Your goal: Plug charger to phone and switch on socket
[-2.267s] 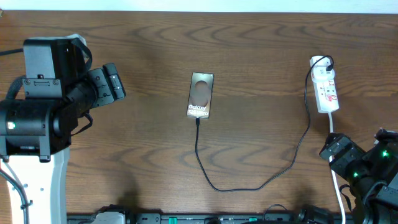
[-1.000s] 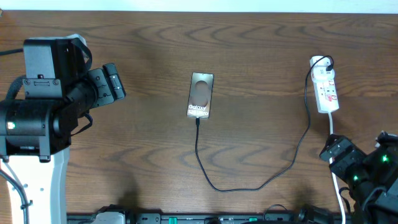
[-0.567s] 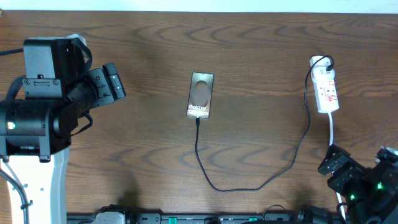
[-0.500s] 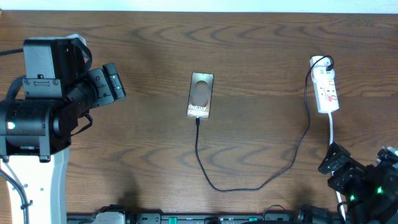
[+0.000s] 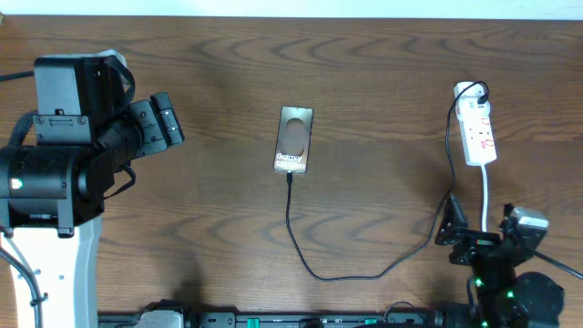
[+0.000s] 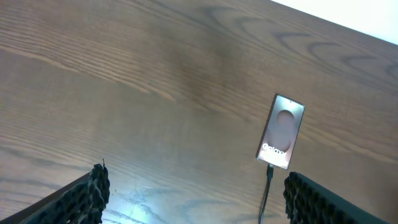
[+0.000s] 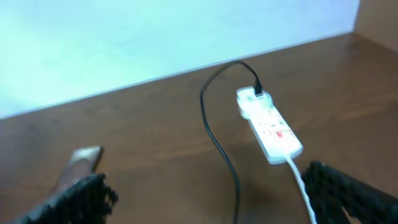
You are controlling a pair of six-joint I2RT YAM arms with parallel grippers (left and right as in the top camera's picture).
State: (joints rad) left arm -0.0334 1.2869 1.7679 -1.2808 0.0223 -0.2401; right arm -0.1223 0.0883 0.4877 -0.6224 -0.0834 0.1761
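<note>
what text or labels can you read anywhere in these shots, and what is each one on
"Galaxy": white letters near the lower end of the phone.
Second white line under it on the phone: too small to read.
Red markings on the socket: too small and blurred to read.
No other text is visible.

The left arm sits at the left edge, its left gripper (image 5: 169,122) pointing right, jaws spread wide and empty; the right arm stands near right, right gripper (image 5: 485,235) likewise gaping, holding nothing
</note>
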